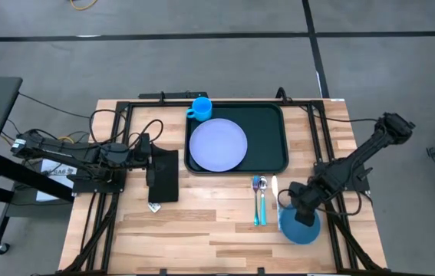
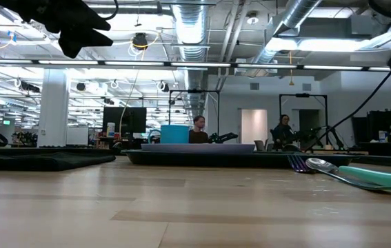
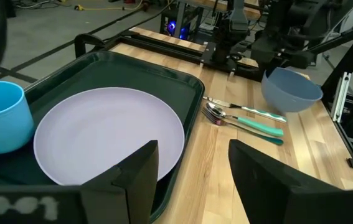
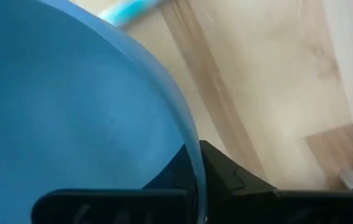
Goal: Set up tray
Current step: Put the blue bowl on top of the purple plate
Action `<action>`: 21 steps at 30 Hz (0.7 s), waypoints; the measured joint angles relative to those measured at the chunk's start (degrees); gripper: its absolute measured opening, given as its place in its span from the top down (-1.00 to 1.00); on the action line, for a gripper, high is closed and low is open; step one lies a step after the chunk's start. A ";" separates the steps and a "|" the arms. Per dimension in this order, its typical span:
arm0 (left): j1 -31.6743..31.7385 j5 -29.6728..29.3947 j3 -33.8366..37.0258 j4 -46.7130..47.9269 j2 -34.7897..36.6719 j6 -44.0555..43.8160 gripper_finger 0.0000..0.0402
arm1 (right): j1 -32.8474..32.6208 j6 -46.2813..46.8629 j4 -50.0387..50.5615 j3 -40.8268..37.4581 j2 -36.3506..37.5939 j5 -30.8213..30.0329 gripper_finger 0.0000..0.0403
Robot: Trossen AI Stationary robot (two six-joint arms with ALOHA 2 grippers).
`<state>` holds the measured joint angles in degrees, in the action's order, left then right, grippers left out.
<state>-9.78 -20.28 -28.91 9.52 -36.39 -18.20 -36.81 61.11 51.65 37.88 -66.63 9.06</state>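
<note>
Wooden table, unlabelled tray, blue bowl.

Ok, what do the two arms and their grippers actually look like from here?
Both arms are dark, near-black jointed links. Black cables loop beside the left arm, whose base carries a white label. The left gripper has two broad, flat, dark fingers with angular tips. The right gripper is a chunky black block; its fingers are matte black.

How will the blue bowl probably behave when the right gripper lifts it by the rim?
The blue bowl looks like stiff, thin plastic, so probably light. The right gripper is shut on only one side of its rim, so it may hang tilted. The smooth wall could slip between the fingers if swung quickly.
</note>
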 joint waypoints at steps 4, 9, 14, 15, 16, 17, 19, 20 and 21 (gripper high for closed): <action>0.00 -0.01 0.00 -0.08 -0.01 0.01 0.09 | 4.40 -5.21 2.94 4.48 0.00 0.00 0.99; 0.00 0.01 0.00 -1.78 -0.01 0.00 0.09 | 13.63 -13.74 7.32 10.16 -0.04 0.00 0.99; 0.00 0.54 -0.02 -3.04 -0.01 -0.07 0.09 | 25.92 -25.16 8.15 15.35 -0.27 0.02 0.99; 0.00 0.67 -0.02 -3.01 -0.01 -0.22 0.09 | 28.58 -27.60 8.12 16.56 -0.62 0.05 0.99; 0.01 1.29 -0.02 -3.00 -0.01 -0.28 0.09 | 31.18 -30.29 8.18 17.89 -1.18 0.21 0.99; 0.02 1.95 -0.02 -3.05 -0.01 -0.26 0.09 | 33.70 -33.38 8.56 19.19 -1.76 0.67 0.99; 0.02 3.55 -0.02 -3.59 -0.01 0.59 0.09 | 38.53 -39.98 9.62 22.45 -3.91 1.37 1.00; 0.02 4.54 -0.02 -3.92 -0.01 1.04 0.09 | 40.68 -43.20 9.60 24.37 -5.56 1.44 1.00; 0.02 5.34 -0.02 -4.22 -0.01 1.29 0.09 | 42.86 -46.07 9.78 26.26 -7.53 1.44 1.00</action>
<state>-9.76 -14.94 -28.93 5.30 -36.40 -16.90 6.06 15.04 61.44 64.14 -74.16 10.50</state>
